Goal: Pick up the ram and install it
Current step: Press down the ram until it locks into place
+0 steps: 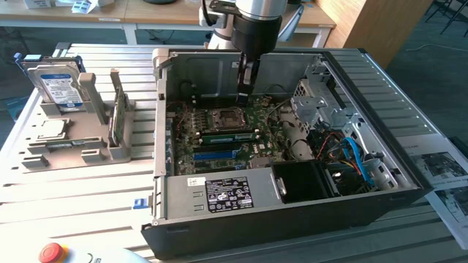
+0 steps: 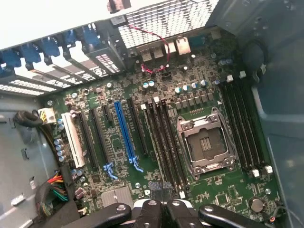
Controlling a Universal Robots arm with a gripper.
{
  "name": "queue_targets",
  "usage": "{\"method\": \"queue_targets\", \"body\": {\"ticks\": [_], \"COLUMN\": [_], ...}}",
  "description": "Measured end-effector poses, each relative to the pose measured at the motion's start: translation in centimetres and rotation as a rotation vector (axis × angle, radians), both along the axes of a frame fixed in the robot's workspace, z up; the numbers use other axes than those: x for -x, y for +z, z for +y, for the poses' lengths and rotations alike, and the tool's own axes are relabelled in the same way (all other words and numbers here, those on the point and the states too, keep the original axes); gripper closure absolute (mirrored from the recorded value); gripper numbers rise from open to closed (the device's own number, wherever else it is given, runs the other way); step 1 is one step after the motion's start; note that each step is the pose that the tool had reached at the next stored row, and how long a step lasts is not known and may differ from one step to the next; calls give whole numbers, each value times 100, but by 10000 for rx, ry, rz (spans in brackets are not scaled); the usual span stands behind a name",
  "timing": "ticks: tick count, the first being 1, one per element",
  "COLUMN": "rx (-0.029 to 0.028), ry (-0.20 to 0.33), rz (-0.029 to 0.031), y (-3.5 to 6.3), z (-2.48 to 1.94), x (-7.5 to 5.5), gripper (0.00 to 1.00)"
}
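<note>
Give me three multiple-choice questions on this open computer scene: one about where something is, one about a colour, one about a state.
1. Where is the gripper?
A) over a keyboard
B) over the motherboard, inside the computer case
C) over a monitor

2. What colour is the hard drive label?
A) blue
B) orange
C) pink

3. What state is the CPU socket in?
A) empty
B) under a fan cooler
C) taped over

Answers:
1 B, it hangs between the case walls, above the board.
2 A, the label is blue and white.
3 A, bare contacts show inside its metal frame.
</note>
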State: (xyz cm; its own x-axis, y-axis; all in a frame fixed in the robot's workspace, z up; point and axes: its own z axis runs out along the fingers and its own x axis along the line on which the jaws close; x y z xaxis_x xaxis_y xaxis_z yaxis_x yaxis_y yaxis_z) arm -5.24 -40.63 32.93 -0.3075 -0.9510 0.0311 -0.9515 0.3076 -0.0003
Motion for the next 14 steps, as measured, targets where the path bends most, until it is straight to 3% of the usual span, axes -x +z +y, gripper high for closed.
{"method": "queue_targets", "body": {"ticks": [14], "rx": [0], "ry": [-1464], "rz": [0], "y": [-1], "z": [0], "x": [0], "gripper": [90]}}
